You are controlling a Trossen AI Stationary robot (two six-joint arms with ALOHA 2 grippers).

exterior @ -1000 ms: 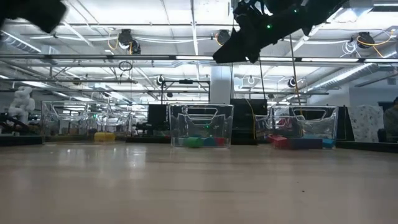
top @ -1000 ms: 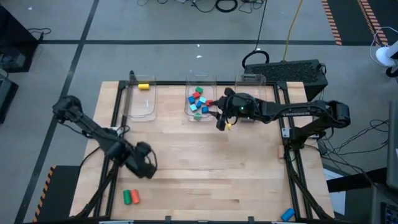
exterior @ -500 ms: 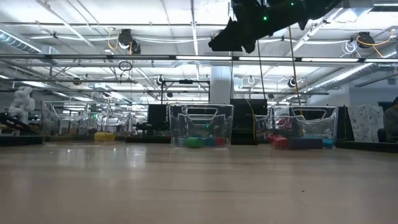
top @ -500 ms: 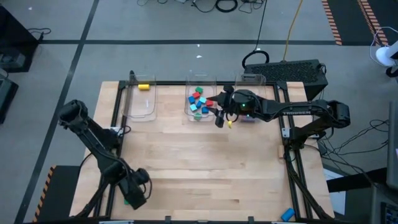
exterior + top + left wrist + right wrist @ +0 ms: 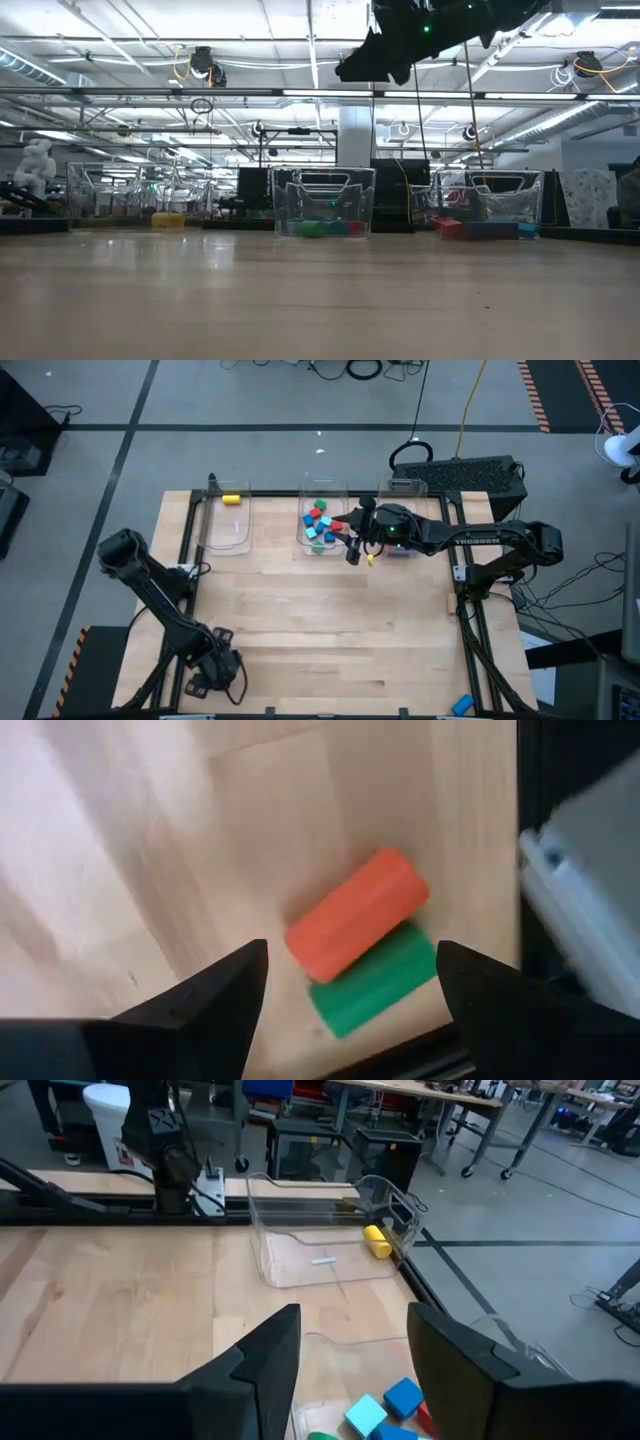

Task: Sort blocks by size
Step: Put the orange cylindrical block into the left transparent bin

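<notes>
An orange-red cylinder block point(image 5: 357, 915) and a green cylinder block point(image 5: 375, 980) lie side by side on the wood at the table's near left corner. My left gripper point(image 5: 350, 955) point(image 5: 213, 678) hangs open above them, pointing steeply down, one finger on either side of the pair, touching neither. In the high view the gripper hides them. My right gripper point(image 5: 352, 546) point(image 5: 352, 1315) hovers open over the near right edge of the middle clear bin point(image 5: 322, 538), nothing between its fingers. Several blue, red and green blocks point(image 5: 318, 522) lie in that bin.
The left bin point(image 5: 228, 532) holds one yellow block point(image 5: 232, 499). The right bin point(image 5: 490, 190), under my right arm, holds red and blue blocks. The table's black frame point(image 5: 530, 810) runs close beside the two cylinders. A blue piece point(image 5: 461, 705) lies on the wood at the table's near right corner.
My left gripper has swung toward the table's near left corner and come down, rolling about its own axis, until it stands over the two cylinders. My right gripper has kept still by the middle bin.
</notes>
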